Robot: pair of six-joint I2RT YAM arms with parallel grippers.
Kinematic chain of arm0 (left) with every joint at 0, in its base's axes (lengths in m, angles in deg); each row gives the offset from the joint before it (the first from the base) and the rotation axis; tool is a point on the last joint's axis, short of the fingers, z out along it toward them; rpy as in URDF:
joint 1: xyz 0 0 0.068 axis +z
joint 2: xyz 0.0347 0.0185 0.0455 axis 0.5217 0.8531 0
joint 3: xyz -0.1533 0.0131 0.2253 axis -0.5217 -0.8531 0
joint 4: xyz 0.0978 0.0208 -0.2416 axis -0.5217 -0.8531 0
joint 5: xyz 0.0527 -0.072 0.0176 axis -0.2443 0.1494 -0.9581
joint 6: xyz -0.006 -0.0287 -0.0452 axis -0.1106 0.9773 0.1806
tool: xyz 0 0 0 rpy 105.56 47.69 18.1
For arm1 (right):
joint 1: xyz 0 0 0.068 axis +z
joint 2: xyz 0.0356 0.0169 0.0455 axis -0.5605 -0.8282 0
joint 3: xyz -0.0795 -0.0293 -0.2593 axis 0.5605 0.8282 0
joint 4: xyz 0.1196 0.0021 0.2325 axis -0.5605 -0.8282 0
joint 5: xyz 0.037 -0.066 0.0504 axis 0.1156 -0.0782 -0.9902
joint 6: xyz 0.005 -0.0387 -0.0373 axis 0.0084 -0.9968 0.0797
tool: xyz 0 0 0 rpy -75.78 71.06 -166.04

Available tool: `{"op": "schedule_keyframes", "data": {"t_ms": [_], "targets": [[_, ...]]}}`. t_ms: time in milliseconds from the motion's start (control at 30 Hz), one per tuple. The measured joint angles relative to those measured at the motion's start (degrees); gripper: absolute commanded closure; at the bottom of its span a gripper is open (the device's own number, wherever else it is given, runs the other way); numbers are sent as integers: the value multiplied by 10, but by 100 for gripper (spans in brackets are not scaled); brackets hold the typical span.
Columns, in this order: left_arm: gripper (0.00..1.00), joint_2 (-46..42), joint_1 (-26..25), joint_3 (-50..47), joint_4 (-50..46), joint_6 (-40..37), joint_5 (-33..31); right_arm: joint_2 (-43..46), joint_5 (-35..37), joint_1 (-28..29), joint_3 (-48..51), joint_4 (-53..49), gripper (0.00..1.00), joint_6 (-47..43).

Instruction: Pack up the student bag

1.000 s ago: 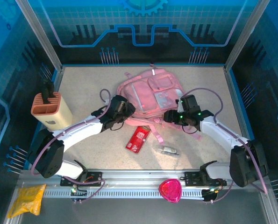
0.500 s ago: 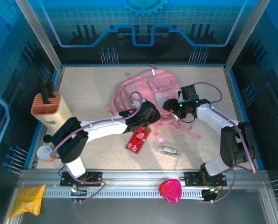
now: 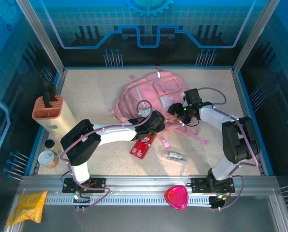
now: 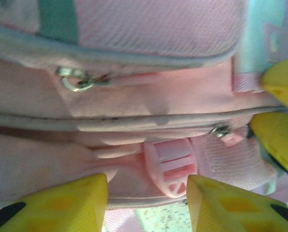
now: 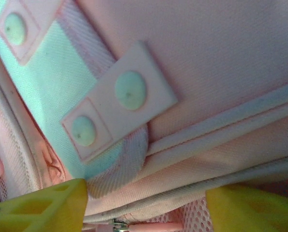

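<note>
Hovering at the near side of the student bag (image 3: 153, 89), which lies flat mid-table toward the far edge, my left gripper (image 3: 156, 124) and right gripper (image 3: 175, 109) both stand spread, clamping nothing, with a pink buckle (image 4: 169, 166) just past my left tips. I judge packing barely begun: the zips look closed, and a red packet (image 3: 143, 144) and a small clear wrapper (image 3: 175, 155) lie loose toward the near edge.

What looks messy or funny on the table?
The pink backpack lies flat and rumpled, its straps sprawled out. A red packet lies loose beside it, and a yellow pouch sits off the table. Nothing looks spilled or broken.
</note>
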Motion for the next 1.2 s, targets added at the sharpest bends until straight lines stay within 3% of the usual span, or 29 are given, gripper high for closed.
{"op": "schedule_keyframes", "data": {"t_ms": [200, 367, 633, 900, 967, 1200], "targets": [[62, 6, -2, -4, 1, 10, -8, -8, 19, -1, 0, 9, 65, 16], [67, 20, -9, -4, 2, 16, -16, -12, 30, -2, -1, 16, 73, 18], [72, 33, -17, -4, 6, 27, -33, -12, 31, -2, 1, 21, 54, 41], [74, 52, -17, -2, 7, 35, -40, -5, 64, 17, 22, 53, 48, 117], [74, 56, -18, 0, 7, 43, -42, -8, 71, 21, 22, 57, 51, 129], [73, 57, -20, 1, 2, 58, -55, -12, 90, 26, 22, 69, 77, 160]]}}
